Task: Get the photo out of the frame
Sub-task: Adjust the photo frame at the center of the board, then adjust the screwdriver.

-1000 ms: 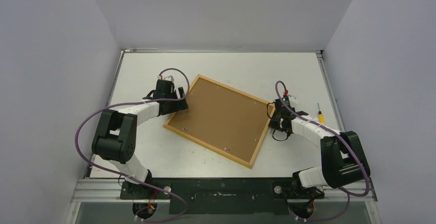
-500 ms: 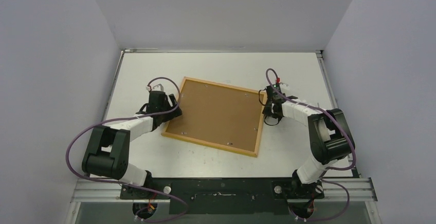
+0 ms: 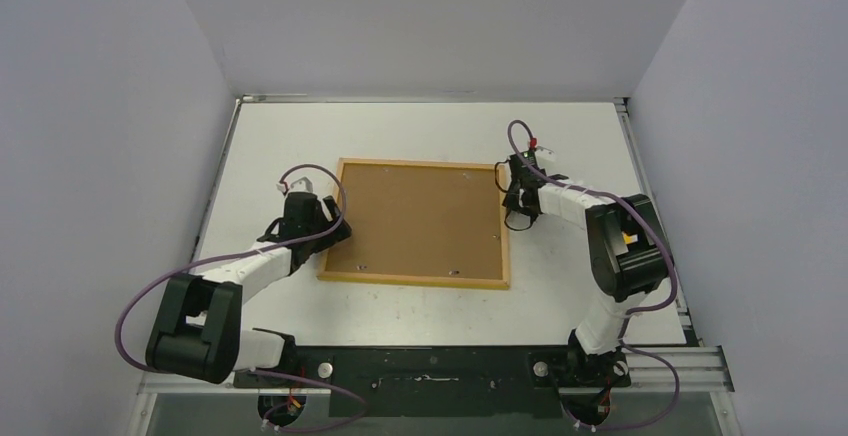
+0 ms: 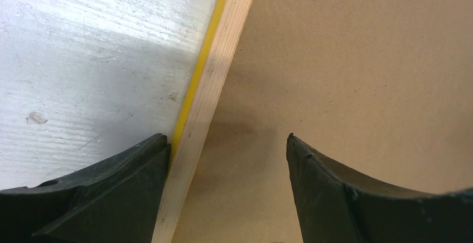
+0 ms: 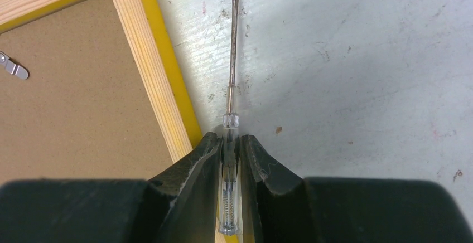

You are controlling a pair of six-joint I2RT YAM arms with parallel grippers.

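Frame (image 3: 420, 221) face-down, right gripper (image 5: 230, 148) pinching screwdriver (image 5: 233, 42), left gripper (image 4: 227, 138) astride its rim (image 4: 215, 92)

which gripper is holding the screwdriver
The right gripper, shut on the screwdriver beside the frame; the left gripper stands open astride the frame's wooden rim.

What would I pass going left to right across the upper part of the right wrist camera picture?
A small metal tab → brown fibreboard backing → light wood rim → bright yellow front border → slim clear-handled screwdriver → scuffed white table.
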